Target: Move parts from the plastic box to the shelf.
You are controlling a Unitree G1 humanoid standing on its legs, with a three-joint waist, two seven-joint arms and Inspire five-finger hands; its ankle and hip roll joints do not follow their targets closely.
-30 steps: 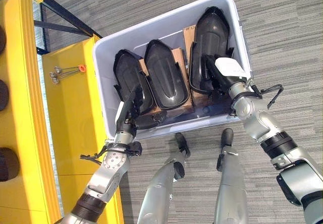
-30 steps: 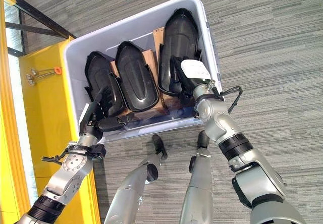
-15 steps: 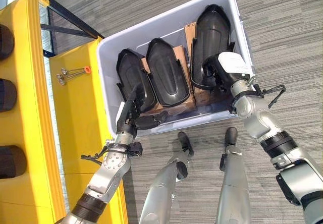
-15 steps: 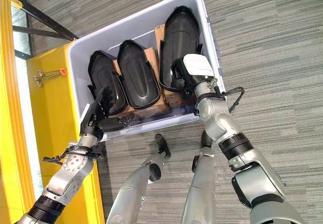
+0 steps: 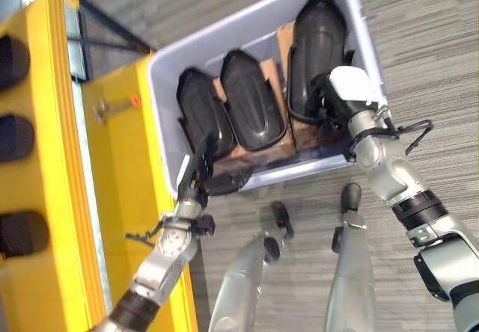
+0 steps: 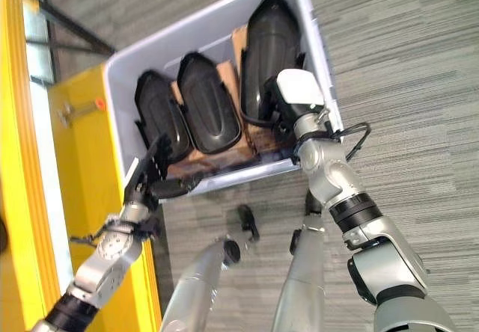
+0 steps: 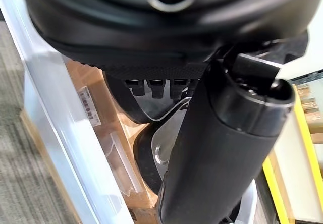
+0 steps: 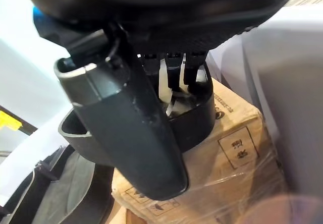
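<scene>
A pale plastic box (image 5: 299, 169) stands on the carpet and holds three black moulded parts on cardboard: a left part (image 5: 200, 119), a middle part (image 5: 253, 96) and a longer right part (image 5: 318, 48). My left hand (image 5: 193, 179) hovers at the box's near left corner, open, its fingers pointing at the left part and its thumb (image 7: 217, 148) held out over the near wall. My right hand (image 5: 333, 104) is inside the box at the right part's near end. Its fingers reach straight into that end, and its thumb (image 8: 131, 123) lies outside the rim (image 8: 197, 118).
A yellow shelf (image 5: 45, 160) stands left of the box, with dark moulded parts on its top. A lower yellow surface (image 5: 123, 167) beside the box carries small metal hooks with an orange tag (image 5: 112, 106). Grey carpet lies right of the box.
The camera has shifted. My right hand has begun to close on the right part's near end. The left hand stays at the near left corner.
</scene>
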